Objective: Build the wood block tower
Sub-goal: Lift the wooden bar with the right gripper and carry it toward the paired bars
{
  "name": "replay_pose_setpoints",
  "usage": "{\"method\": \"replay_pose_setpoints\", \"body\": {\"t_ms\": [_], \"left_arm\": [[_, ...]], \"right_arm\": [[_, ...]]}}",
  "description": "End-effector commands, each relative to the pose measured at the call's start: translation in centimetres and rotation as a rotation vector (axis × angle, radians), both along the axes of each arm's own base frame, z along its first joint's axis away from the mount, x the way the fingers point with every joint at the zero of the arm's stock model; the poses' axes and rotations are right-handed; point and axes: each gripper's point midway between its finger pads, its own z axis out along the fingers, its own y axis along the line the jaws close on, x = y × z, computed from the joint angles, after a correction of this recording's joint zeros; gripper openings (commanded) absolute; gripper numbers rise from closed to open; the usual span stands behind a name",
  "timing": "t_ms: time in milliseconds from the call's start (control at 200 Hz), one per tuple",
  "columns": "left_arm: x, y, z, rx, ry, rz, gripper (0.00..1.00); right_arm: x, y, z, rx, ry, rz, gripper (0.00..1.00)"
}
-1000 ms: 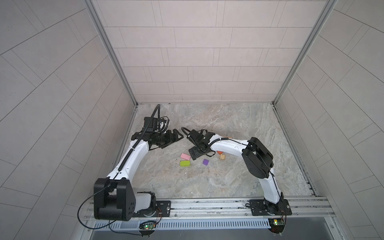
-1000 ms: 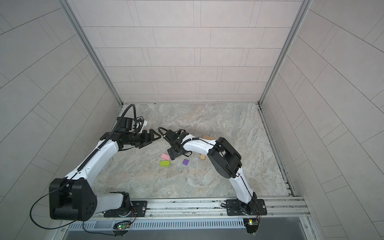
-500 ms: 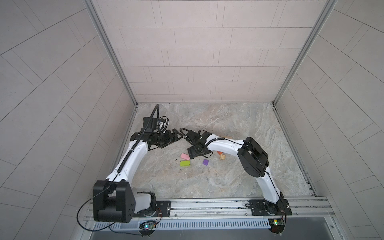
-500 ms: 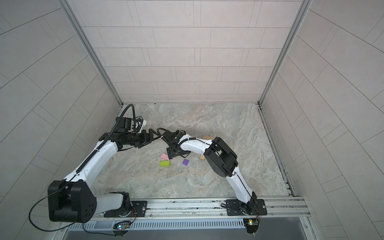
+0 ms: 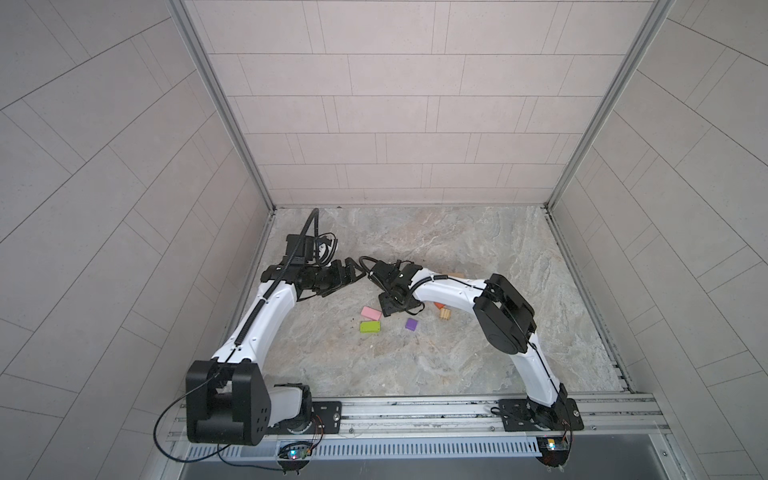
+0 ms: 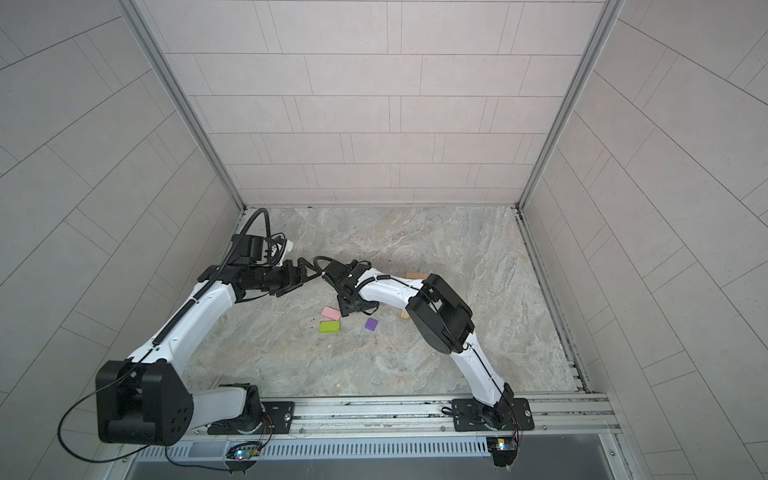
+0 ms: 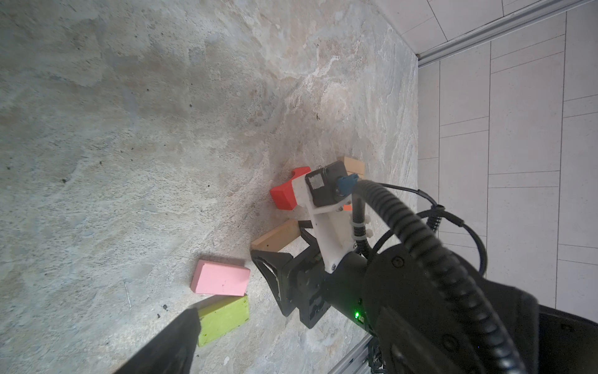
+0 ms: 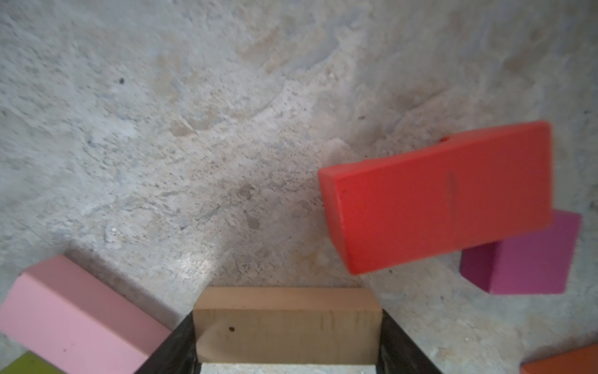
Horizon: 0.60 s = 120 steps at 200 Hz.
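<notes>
Straddled the tan bar [image 8: 287, 301] endwise with the right hand [image 8: 287, 319], clamped or not impossible to tell, likely as the base layer; held the left hand [image 5: 347, 276] open, clear.

We note left gripper [image 5: 352, 271] held level, jaws spread, just beside right gripper [image 5: 387, 309], which points down clamping tan block [image 8: 286, 327]

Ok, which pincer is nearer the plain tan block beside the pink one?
Right. The right pincer straddles the tan block, flanking both its ends. The left pincer hangs open farther back and to the left, well clear of it.
</notes>
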Motion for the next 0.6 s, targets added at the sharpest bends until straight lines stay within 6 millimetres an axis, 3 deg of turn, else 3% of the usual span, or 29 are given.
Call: {"method": "replay_pose_setpoints", "body": {"t_ms": [0,230,595], "left_arm": [[-0.2,0.1,0.1,-0.005,-0.005,0.003,0.92],[-0.4,-0.3,0.0,-0.022,-0.004,-0.009,0.92],[-2.0,-3.7,-0.1,-0.017,-0.012,-0.125,0.92]], "right_arm": [[0.1,-1.7,0.6,-0.066,-0.032,-0.023,0.65],[0.8,-4.2,3.6,-0.063,-0.071,-0.066,0.64],[1.6,-11.7,6.7,-0.058,-0.075,-0.191,0.64]]}}
